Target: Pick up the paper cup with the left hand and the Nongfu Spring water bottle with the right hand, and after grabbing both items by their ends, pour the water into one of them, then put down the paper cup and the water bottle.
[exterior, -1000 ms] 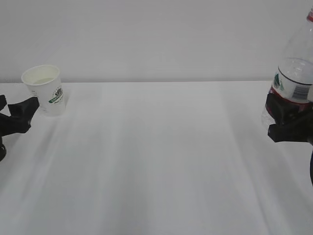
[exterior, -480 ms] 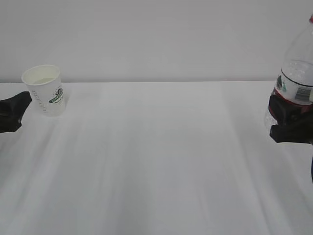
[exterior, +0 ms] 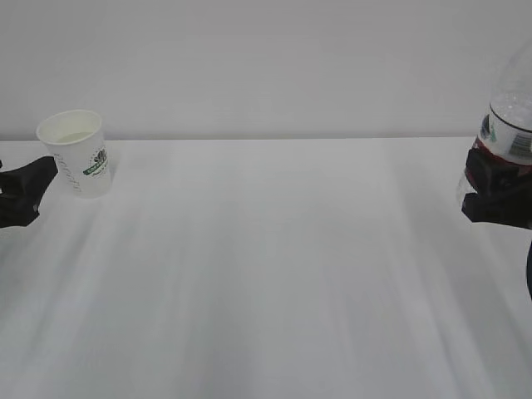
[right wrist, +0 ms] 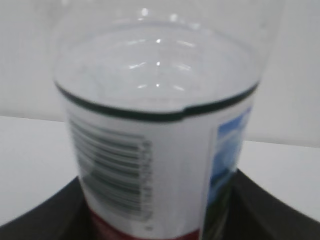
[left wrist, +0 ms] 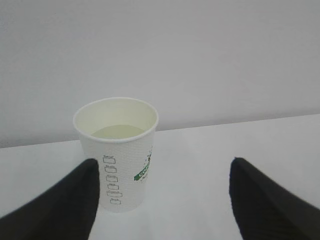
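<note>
Left hand (left wrist: 162,200) fingers (left wrist: 55,202) spread wide, empty, beside paper cup (left wrist: 120,152) on desk (exterior: 266,274), right hand (exterior: 497,196) fingers clamping Nongfu Spring water bottle (exterior: 509,125).

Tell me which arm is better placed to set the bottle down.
Right. The right gripper is clamped around the bottle at the table's right edge. The left gripper stands open by the cup, far across the table.

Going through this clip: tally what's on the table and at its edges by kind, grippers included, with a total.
Paper cup: 1
Water bottle: 1
Black grippers: 2, the left hand open beside the cup, the right hand closed around the bottle
Total: 4
</note>
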